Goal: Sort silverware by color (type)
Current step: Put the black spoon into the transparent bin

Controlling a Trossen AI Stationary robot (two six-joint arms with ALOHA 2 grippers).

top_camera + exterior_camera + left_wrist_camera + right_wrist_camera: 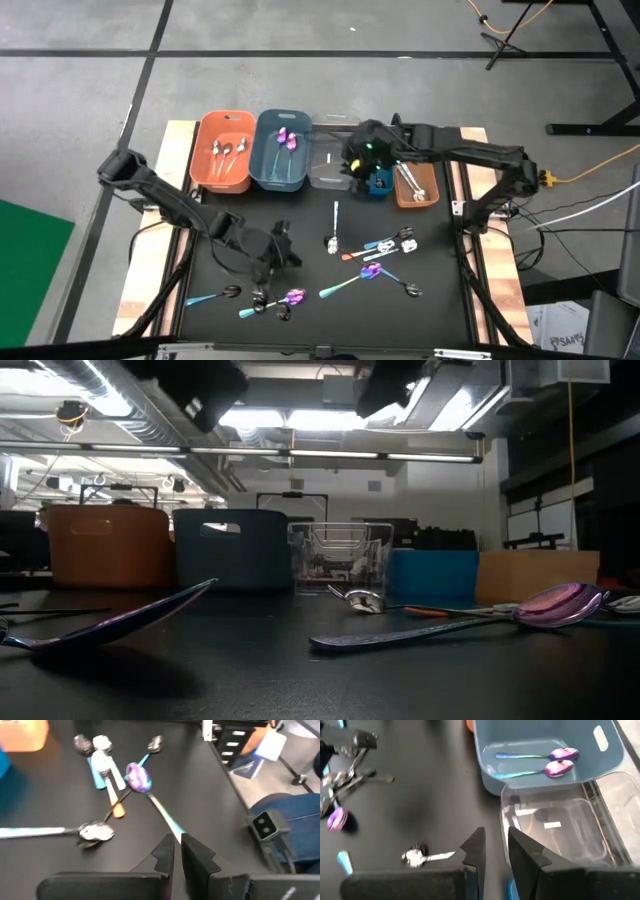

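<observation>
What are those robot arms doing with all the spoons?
They are sorting spoons by colour into bins. Silver ones already lie in the orange bin and two purple ones in the grey-blue bin. The right gripper hovers by the clear bin. The left gripper hangs over the loose spoons still on the table.

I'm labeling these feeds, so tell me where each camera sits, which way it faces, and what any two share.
High view: above the table, looking straight down; both arms show, left gripper, right gripper.
Low view: at tabletop height, looking level across spoons to the bins; arms enter dark at the top.
Left wrist view: looks past its own fingers at scattered spoons.
Right wrist view: looks past its own fingers at the grey-blue bin and clear bin.
Shared: high and right wrist views both show the grey-blue bin's purple spoons.
</observation>
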